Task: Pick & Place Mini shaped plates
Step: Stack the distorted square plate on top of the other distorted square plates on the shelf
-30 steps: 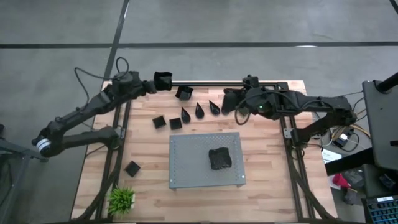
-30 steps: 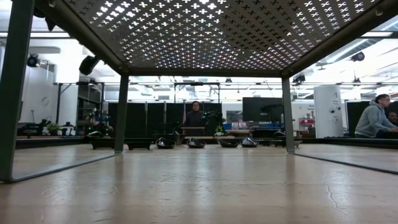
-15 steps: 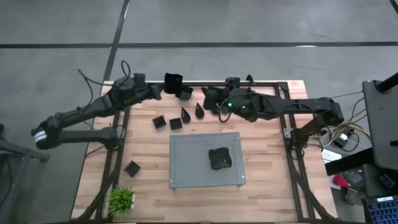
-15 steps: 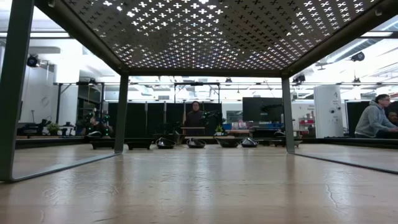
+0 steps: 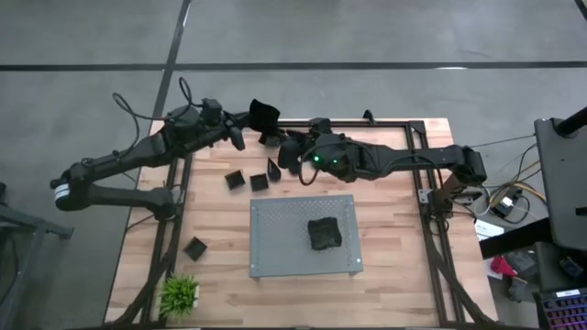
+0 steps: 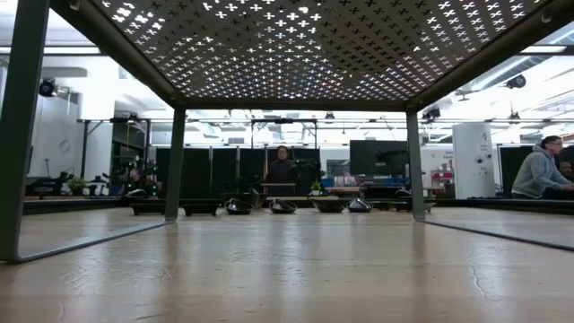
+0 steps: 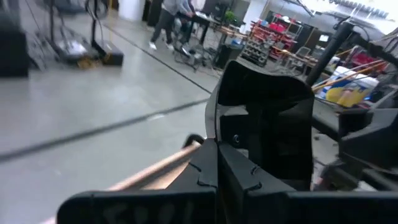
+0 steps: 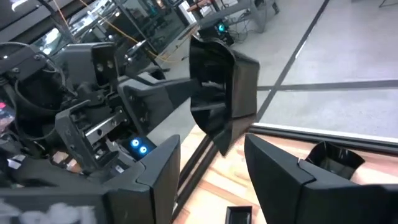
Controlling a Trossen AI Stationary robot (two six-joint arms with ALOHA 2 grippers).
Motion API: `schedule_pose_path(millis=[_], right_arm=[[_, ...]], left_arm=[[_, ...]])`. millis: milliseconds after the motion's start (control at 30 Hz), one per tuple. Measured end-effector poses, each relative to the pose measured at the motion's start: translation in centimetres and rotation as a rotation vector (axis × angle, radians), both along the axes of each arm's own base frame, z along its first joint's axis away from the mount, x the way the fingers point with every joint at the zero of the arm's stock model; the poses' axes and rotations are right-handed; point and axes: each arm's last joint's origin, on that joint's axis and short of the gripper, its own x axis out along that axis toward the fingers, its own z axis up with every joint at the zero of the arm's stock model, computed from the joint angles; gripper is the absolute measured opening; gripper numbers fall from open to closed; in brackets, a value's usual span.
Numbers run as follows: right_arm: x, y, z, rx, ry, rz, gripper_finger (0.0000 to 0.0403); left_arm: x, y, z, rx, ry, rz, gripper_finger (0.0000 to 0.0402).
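My left gripper (image 5: 246,126) is raised over the table's far edge, shut on a black square mini plate (image 5: 265,113), also seen as the plate (image 8: 221,93) in the right wrist view. My right gripper (image 5: 286,151) is open close beside that plate, fingers (image 8: 158,177) pointing at it, nothing between them. Another square plate (image 8: 336,158) rests on the wood at the far edge. Three square plates (image 5: 235,179) and a teardrop plate (image 5: 273,170) lie on the table, one square plate (image 5: 194,247) at near left. A dark pile of plates (image 5: 324,232) sits on the grey perforated board (image 5: 275,225). My left gripper pinches one raised wall (image 7: 214,134) of the square plate between its two fingers (image 8: 158,93). The fingers come nearly level from the table's left. The plate is lifted clear of the table and stands on edge beyond the fingertips.
A black frame rail (image 5: 385,122) runs along the far edge. A small green plant (image 5: 180,293) stands at the near left corner. The board stands on legs (image 6: 175,161) above the wood. People are in the room beyond the table.
My left gripper has carried the square plate up and toward the table's right along the far edge, rolling as it went. My right gripper has travelled toward the table's left, over the teardrop plates, closing in on the held plate.
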Motion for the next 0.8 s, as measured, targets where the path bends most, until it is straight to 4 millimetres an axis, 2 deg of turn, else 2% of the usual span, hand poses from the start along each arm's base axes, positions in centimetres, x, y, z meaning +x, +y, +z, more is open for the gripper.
schedule_pose_path(millis=[300, 500, 800], right_arm=[[0.2, -1.1, 0.6, -0.019, -0.006, -0.033, 0.0169], [0.2, -2.7, 0.7, -0.001, -0.017, -0.023, 0.017], [0.1, -3.7, 0.6, 0.008, -0.023, -0.045, 0.0157]], left_arm=[[-0.2, -0.2, 1.6, 0.093, 0.013, 0.019, 0.0], [0.0, -0.3, 1.4, 0.087, 0.018, 0.006, 0.0], [0.9, -0.2, 0.8, 0.071, 0.047, 0.0, 0.0]])
